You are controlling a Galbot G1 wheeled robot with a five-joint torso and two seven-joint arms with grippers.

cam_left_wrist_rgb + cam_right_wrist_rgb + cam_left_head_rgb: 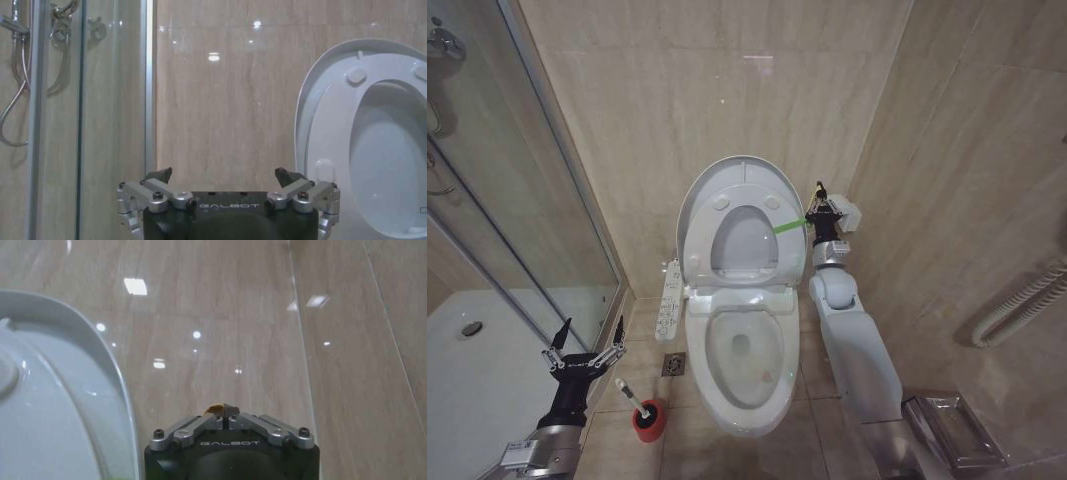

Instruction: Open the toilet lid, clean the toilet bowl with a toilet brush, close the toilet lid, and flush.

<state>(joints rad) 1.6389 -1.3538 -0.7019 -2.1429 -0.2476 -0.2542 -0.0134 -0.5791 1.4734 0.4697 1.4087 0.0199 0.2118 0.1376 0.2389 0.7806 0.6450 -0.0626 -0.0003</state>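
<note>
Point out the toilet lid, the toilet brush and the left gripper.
Glossy white oval toilet lid (727,182), head view: its raised underside near the top.
Toilet brush with thin white handle (631,394), head view: mid-handle, above the red holder.
Left gripper (585,345), head view: between its spread fingertips.

You've got a glass shower door (517,180) on the left with a shower hose (17,90) behind it, a floor drain (673,364) and a white hose (1022,300) on the right wall.

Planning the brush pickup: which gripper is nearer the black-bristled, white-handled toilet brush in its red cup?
Left. Left gripper hovers just beside the toilet brush; right gripper is up by the raised lid.
</note>
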